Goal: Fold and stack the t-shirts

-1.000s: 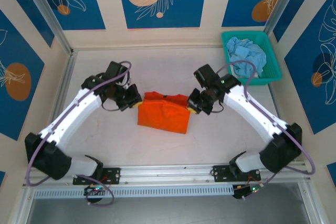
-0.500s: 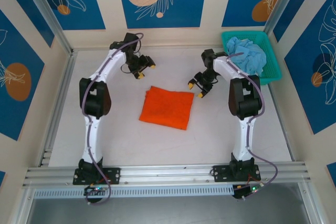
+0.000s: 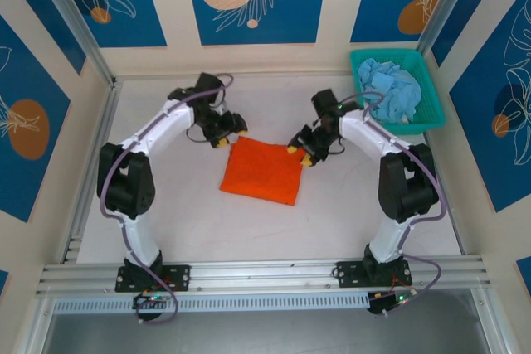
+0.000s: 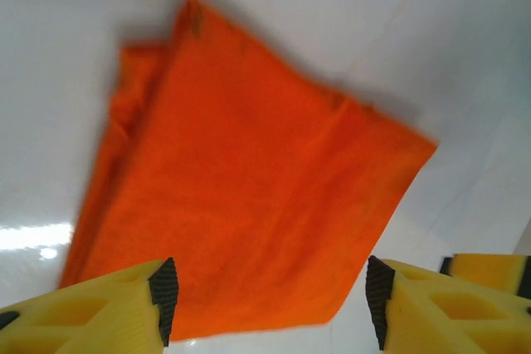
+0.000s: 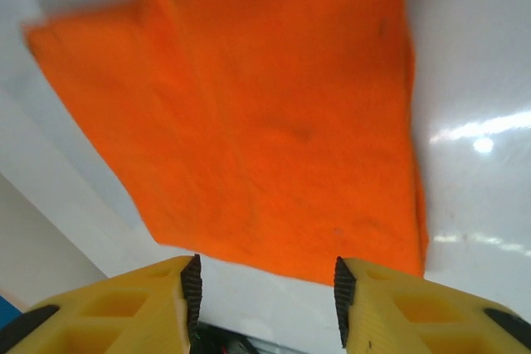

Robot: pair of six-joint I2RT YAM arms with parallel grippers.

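I found bare table [image 3: 166, 205] near, left and right of the orange t-shirt [image 3: 263, 173]. The left gripper [image 3: 230, 133] and right gripper [image 3: 300, 153], jaws apart, occupied its far corners. The teal basket [image 3: 404, 127] blocked the far right.

The left arm [image 3: 153, 126] and right arm [image 3: 373, 132] are built of white shells and black joint housings. A lilac cable [image 3: 106, 192] is routed along each. The left gripper [image 3: 231, 137] and right gripper [image 3: 300, 155] are fitted with yellow fingers [image 4: 91, 312] and black ribbed pads [image 4: 164, 298].
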